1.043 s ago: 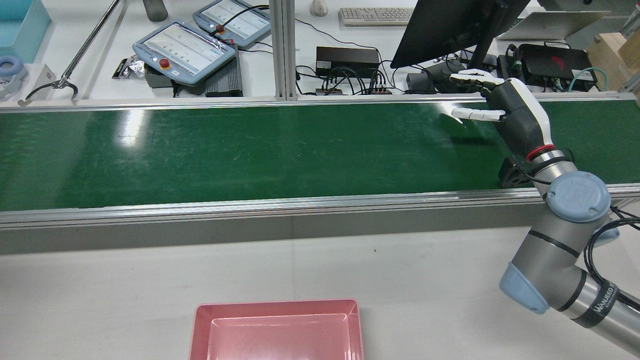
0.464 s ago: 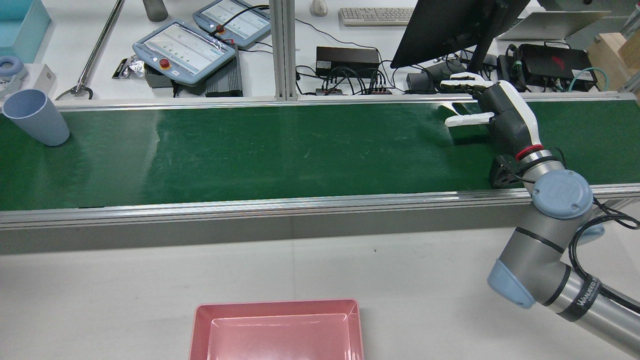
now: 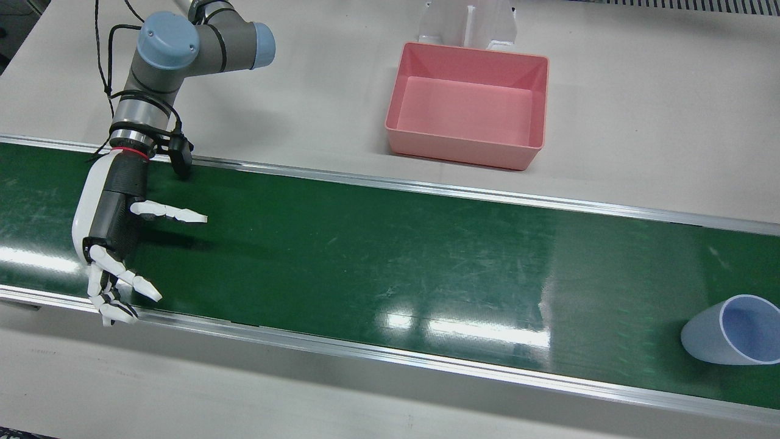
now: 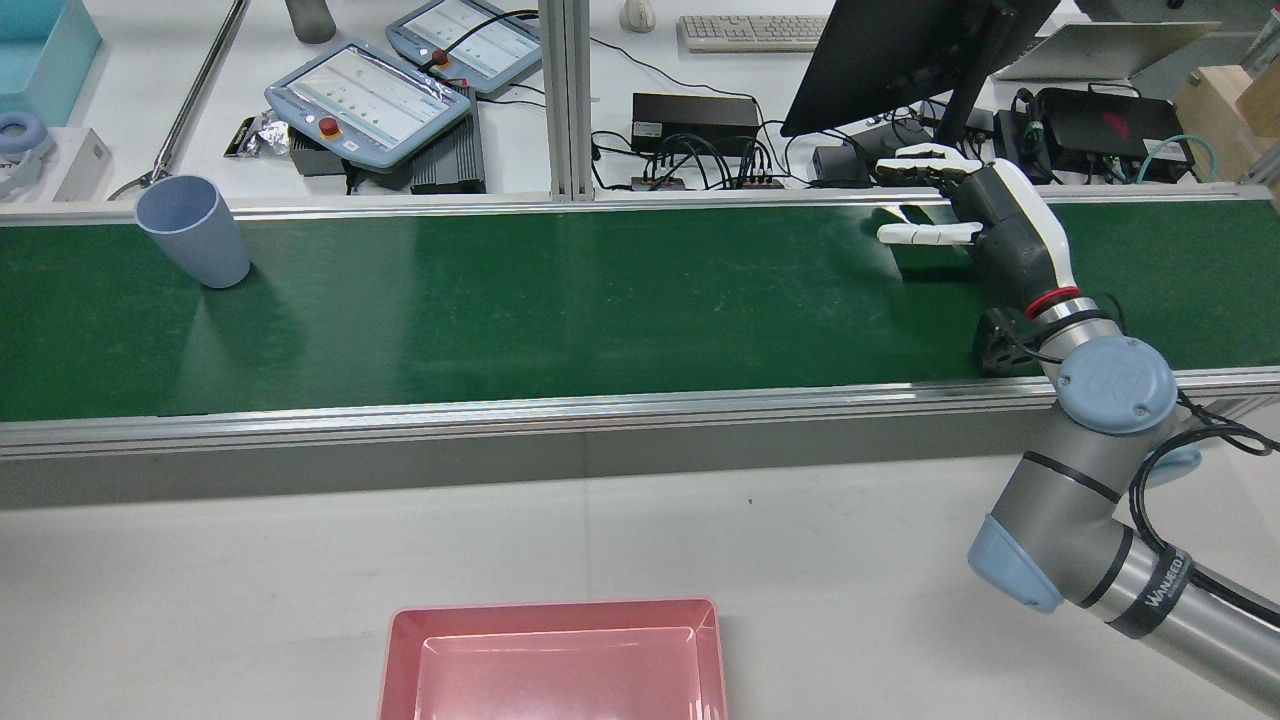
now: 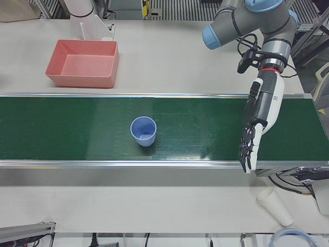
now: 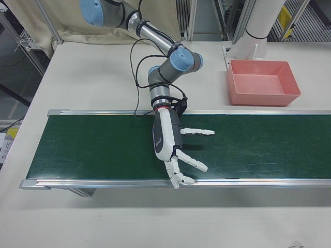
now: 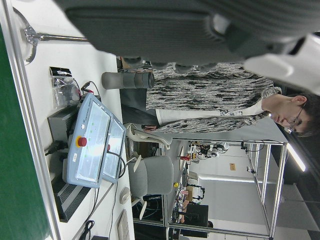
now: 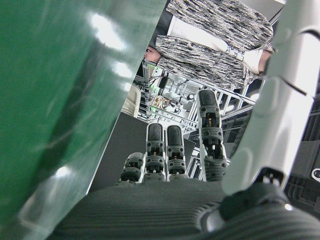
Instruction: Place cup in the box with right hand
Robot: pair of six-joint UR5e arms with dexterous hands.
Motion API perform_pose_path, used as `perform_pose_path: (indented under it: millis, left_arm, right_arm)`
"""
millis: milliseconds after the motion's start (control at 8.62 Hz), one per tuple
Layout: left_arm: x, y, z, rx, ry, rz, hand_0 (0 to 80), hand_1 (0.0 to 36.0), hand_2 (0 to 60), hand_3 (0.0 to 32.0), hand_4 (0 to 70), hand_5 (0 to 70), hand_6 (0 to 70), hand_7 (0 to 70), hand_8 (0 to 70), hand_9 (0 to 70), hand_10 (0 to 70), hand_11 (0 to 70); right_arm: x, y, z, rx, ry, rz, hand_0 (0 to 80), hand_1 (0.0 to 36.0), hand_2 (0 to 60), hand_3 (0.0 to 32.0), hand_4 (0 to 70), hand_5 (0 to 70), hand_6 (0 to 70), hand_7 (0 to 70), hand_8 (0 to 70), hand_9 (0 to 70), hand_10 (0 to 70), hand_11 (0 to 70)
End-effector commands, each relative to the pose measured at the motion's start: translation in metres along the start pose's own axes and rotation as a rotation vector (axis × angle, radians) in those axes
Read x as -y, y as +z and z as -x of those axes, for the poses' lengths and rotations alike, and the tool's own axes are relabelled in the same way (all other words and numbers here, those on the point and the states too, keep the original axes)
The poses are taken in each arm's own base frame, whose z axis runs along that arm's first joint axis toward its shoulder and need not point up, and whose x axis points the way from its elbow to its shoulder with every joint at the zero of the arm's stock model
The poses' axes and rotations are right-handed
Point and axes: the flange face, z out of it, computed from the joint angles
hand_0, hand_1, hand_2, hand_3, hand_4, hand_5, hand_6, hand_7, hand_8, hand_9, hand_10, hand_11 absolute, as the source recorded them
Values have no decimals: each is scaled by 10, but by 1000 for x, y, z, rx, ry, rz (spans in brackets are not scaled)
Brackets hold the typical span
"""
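A pale blue cup (image 4: 193, 231) stands upright on the green belt (image 4: 560, 300), far left by the far edge. It also shows in the front view (image 3: 730, 330) and the left-front view (image 5: 143, 131). My right hand (image 4: 985, 225) is open and empty low over the belt's right end, thumb stretched toward the cup, far from it. It shows in the front view (image 3: 113, 238) and the right-front view (image 6: 170, 142). My left hand (image 5: 258, 121) is open and raised, away from the cup. The pink box (image 4: 555, 660) is empty on the white table.
Beyond the belt's far rail are teach pendants (image 4: 368, 98), cables, a monitor (image 4: 900, 55) and a reach tool (image 4: 185, 100). A white paper cup (image 5: 275, 206) lies on the operators' side table. A white stand (image 3: 468, 24) is behind the box.
The blue cup came onto the belt at the left end and travelled right. The reach tool shifted right. My right hand shifted slightly left and lower, still open.
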Motion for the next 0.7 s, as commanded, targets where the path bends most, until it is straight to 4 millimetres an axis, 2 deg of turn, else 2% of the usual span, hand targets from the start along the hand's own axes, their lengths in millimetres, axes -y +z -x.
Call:
perform_pose_path:
  millis: [0, 116, 232, 348, 464, 580]
  left_arm:
    - [0, 0, 0, 0, 0, -1, 0, 0, 0, 0, 0, 0, 0, 0, 0, 0, 0, 0]
    - [0, 0, -1, -1, 0, -1, 0, 0, 0, 0, 0, 0, 0, 0, 0, 0, 0, 0]
    - [0, 0, 0, 0, 0, -1, 0, 0, 0, 0, 0, 0, 0, 0, 0, 0, 0, 0]
    - [0, 0, 0, 0, 0, -1, 0, 0, 0, 0, 0, 0, 0, 0, 0, 0, 0, 0]
    - [0, 0, 0, 0, 0, -1, 0, 0, 0, 0, 0, 0, 0, 0, 0, 0, 0, 0]
    - [0, 0, 0, 0, 0, -1, 0, 0, 0, 0, 0, 0, 0, 0, 0, 0, 0, 0]
  right_arm:
    - [1, 2, -3, 0, -4, -4, 509, 137, 94, 0, 248, 65, 94, 357, 166, 269, 71, 116]
    - [1, 2, -3, 0, -4, -4, 517, 155, 121, 0, 239, 68, 95, 361, 166, 270, 73, 119]
    - [1, 2, -3, 0, -4, -4, 530, 128, 31, 0, 279, 67, 96, 362, 168, 272, 74, 120]
    - [1, 2, -3, 0, -2, -4, 516, 155, 121, 0, 242, 67, 95, 362, 167, 271, 73, 119]
    - [1, 2, -3, 0, -4, -4, 529, 129, 30, 0, 268, 68, 95, 361, 167, 271, 72, 119]
    - [1, 2, -2, 4, -8, -6, 511, 167, 156, 0, 216, 69, 95, 360, 167, 271, 72, 119]
